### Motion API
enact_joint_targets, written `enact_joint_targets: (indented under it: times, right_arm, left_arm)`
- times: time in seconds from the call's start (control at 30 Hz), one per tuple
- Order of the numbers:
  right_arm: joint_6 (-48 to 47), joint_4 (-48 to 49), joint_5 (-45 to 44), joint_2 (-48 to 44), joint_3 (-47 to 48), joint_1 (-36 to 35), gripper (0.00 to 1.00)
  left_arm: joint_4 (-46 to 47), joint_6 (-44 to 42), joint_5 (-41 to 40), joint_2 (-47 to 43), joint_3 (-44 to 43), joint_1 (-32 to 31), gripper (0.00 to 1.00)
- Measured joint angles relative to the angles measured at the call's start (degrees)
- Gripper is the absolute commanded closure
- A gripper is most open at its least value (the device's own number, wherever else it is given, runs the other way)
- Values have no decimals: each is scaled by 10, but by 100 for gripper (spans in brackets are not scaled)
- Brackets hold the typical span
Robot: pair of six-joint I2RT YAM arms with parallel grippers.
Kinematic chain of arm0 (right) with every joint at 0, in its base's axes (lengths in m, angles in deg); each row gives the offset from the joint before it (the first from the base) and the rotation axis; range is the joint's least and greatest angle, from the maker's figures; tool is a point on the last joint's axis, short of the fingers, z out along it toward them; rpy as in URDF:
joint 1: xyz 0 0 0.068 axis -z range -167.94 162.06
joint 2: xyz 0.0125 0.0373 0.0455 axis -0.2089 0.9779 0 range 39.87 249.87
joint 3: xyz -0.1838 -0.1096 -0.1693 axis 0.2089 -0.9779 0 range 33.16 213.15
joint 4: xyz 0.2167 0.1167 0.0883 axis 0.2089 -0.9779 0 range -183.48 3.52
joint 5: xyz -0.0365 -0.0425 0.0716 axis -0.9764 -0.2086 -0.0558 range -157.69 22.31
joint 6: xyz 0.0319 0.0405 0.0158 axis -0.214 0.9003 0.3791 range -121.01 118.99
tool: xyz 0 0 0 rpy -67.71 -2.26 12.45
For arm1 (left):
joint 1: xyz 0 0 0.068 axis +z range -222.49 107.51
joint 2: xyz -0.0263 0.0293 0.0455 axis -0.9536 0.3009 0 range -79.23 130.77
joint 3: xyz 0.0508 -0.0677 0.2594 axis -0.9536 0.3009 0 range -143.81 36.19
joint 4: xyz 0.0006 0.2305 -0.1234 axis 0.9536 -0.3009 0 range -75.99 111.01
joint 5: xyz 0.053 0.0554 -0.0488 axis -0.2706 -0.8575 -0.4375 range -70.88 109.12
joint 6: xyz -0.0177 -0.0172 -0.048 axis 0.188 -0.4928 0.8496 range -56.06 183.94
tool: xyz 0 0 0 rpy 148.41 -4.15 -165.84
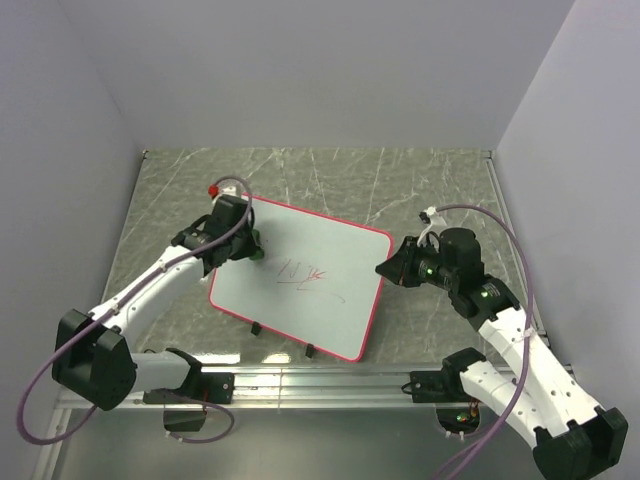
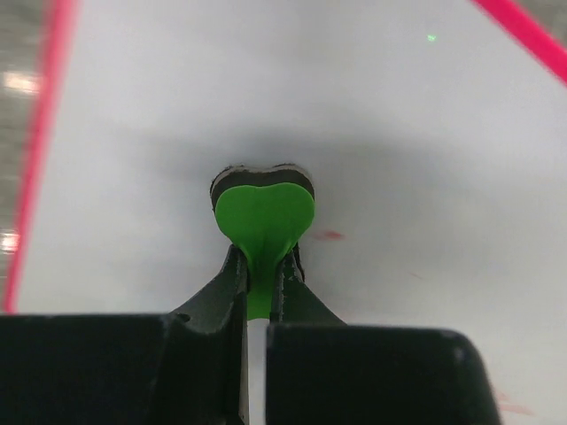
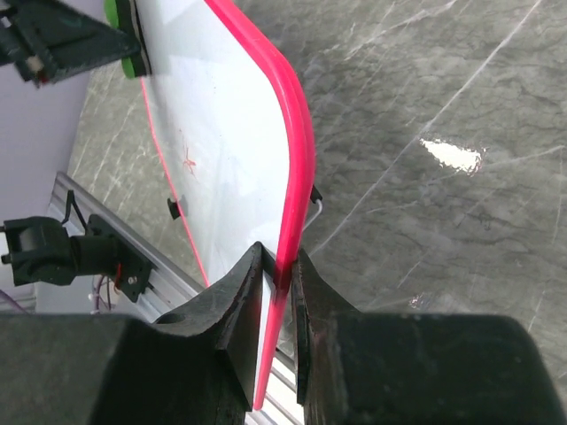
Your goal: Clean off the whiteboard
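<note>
The whiteboard (image 1: 335, 305) is held tilted over the table, white with a thin red-pink frame. Red scribbles (image 1: 302, 272) sit near its middle. Two black clips (image 1: 256, 328) are on its near edge. My left gripper (image 1: 256, 246) is shut on a small green eraser (image 2: 264, 212) and presses it on the board's far-left part, above a small red mark (image 2: 330, 235). My right gripper (image 1: 384, 268) is shut on the board's right frame edge (image 3: 288, 177). The right wrist view shows the board surface (image 3: 221, 115), the scribble (image 3: 188, 161) and the eraser (image 3: 118, 22) far off.
The grey marble table (image 1: 420, 185) is walled at the back and on both sides. An aluminium rail (image 1: 320, 380) runs along the near edge by the arm bases. A small red part is fixed to the left arm's wrist.
</note>
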Motion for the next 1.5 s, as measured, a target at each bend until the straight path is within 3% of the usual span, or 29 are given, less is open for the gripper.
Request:
enact_joint_targets:
  times: [0.17, 0.33, 0.47, 0.73, 0.97, 1.17, 1.5]
  right_arm:
    - [0, -6, 2, -7, 0, -1, 100]
    - [0, -15, 2, -13, 0, -1, 100]
    - [0, -17, 1, -16, -1, -1, 100]
    - [0, -15, 2, -16, -7, -1, 100]
    - [3, -7, 4, -17, -14, -1, 100]
    - [3, 0, 9, -17, -14, -1, 100]
    - [3, 14, 13, -3, -13, -1, 100]
  left_arm:
    - [-4, -49, 11, 4, 14, 83, 100]
    - [5, -83, 46, 8, 14, 93, 100]
    - [10, -97, 94, 9, 6, 80, 100]
    - [14, -101, 146, 57, -85, -13, 100]
    - [10, -101, 144, 74, -99, -9, 100]
    - [-1, -110, 125, 64, -67, 52, 100]
    - [19, -100, 100, -23, 69, 37, 100]
